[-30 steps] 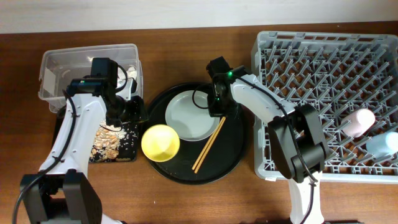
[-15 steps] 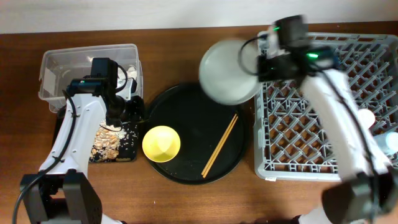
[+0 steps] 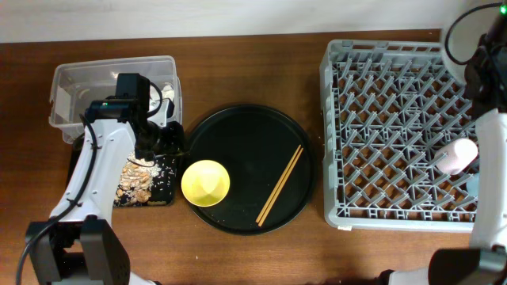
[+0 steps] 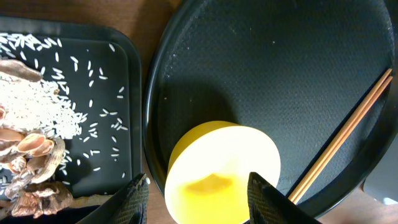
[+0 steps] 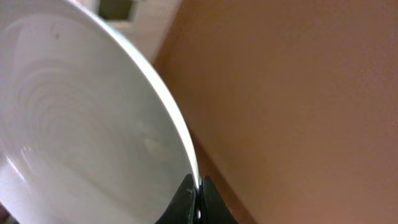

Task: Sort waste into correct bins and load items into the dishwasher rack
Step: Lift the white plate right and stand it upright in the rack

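Observation:
My right gripper (image 5: 198, 186) is shut on the rim of the pale plate (image 5: 81, 124), which fills the right wrist view. The plate shows only partly in the overhead view, where the right arm (image 3: 485, 71) stands at the far right edge over the grey dishwasher rack (image 3: 388, 206). A pink cup (image 3: 458, 154) lies in the rack, and a blue cup (image 3: 473, 184) is half hidden by the arm. My left gripper (image 4: 198, 186) is open, and the yellow bowl (image 4: 222, 171) lies below between its fingers. The bowl (image 3: 205, 181) and chopsticks (image 3: 279, 184) lie on the round black tray (image 3: 245, 134).
The clear tub (image 3: 79, 87) at the back left holds white tissue (image 3: 165, 89). The shallow black rectangular tray (image 4: 124, 93) in front of it holds rice and beige scraps (image 4: 31, 149). No foil wrapper is visible.
My right arm has lifted the plate off the round tray and swung it right, over the rack and partly out of the overhead view. The left arm has not moved.

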`<state>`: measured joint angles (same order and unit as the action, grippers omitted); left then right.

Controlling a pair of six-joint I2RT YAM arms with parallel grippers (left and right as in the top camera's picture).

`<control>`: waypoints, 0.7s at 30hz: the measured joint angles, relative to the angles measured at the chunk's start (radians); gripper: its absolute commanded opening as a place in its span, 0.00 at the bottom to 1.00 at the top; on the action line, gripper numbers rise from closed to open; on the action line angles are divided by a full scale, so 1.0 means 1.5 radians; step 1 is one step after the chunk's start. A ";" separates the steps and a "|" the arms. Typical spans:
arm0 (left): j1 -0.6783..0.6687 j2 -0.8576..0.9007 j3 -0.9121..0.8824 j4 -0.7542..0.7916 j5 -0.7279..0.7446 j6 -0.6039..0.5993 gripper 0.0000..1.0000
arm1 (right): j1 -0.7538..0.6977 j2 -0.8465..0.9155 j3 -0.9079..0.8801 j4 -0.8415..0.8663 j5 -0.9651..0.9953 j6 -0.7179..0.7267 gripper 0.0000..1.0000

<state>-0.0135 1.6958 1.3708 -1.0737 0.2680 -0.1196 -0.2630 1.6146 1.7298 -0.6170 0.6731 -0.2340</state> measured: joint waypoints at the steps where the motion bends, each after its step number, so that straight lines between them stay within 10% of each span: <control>1: 0.000 0.000 0.000 0.000 0.000 0.000 0.51 | -0.007 0.017 0.000 0.001 0.014 -0.005 0.04; 11: 0.000 0.000 0.000 0.000 0.000 0.000 0.51 | -0.025 0.204 0.000 0.002 0.080 -0.019 0.04; 16: 0.000 0.000 0.000 0.006 0.000 0.000 0.51 | -0.020 0.225 0.000 -0.015 0.046 0.030 0.49; 21: 0.000 0.000 0.000 0.009 0.000 0.001 0.62 | 0.009 0.201 0.000 -0.105 -0.119 0.049 0.68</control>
<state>-0.0135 1.6958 1.3708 -1.0603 0.2676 -0.1177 -0.2493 1.9156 1.7298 -0.7750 0.4953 -0.1608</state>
